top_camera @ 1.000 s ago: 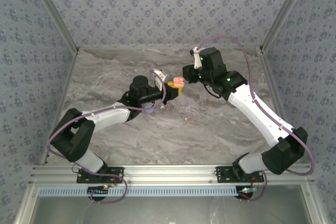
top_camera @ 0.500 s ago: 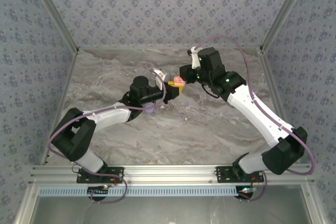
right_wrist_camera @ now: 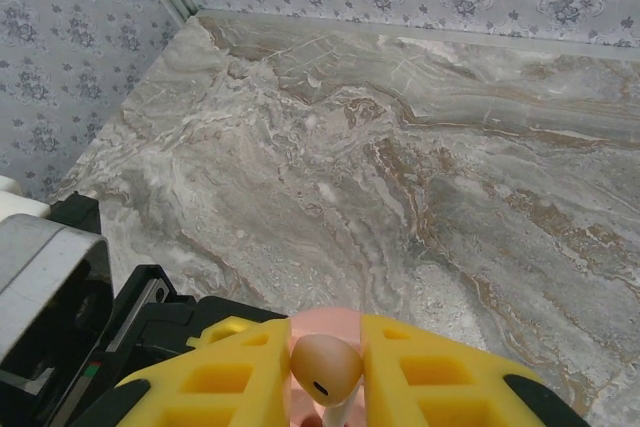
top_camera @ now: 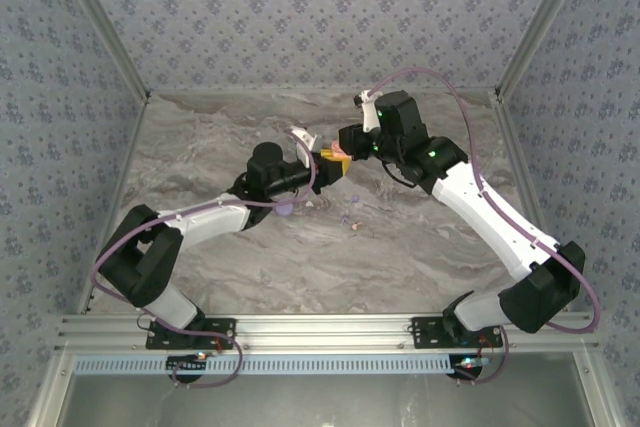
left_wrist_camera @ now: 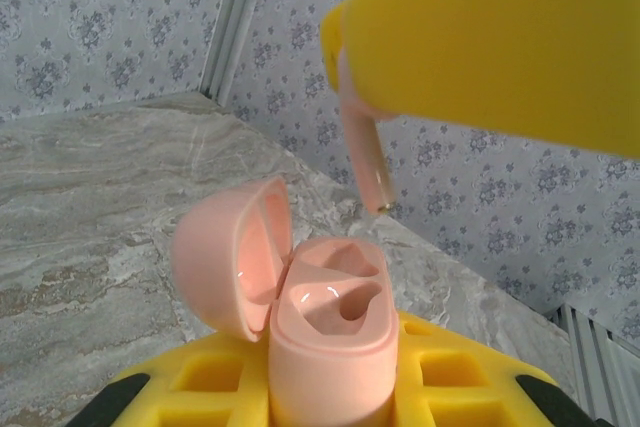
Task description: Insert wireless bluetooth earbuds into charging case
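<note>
Left wrist view: insertion step in hand, left gripper clamps the glossy pink charging case upright in yellow gridded pads, rounded lid hinged open, both moulded sockets empty, right gripper pinches a smooth pink earbud stem-down just above them; next move needs stem-to-socket alignment, then a straight descent.

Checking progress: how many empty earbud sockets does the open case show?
2: near socket and far socket in the open pink case, left wrist view. None hidden.
</note>
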Robot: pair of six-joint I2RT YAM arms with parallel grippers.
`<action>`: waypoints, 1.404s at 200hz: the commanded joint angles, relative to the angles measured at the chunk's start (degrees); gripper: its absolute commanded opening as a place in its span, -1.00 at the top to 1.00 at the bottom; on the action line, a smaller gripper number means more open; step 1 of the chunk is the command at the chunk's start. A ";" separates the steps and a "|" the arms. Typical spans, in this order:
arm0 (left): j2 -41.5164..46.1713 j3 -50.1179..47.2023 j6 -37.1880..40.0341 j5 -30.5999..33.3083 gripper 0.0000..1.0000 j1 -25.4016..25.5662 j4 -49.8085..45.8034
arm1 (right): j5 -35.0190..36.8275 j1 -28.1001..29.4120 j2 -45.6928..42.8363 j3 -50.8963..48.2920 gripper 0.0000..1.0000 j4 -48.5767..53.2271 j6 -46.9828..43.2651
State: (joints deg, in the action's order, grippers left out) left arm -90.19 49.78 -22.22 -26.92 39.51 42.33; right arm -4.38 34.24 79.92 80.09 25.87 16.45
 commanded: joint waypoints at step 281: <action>-0.39 1.83 -2.48 0.70 0.54 0.54 4.70 | -1.79 0.64 0.02 -2.39 0.52 -0.46 -0.20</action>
State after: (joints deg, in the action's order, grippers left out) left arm -90.24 50.11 -23.86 -26.72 39.55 43.70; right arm -5.41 34.35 79.94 78.19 25.32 16.45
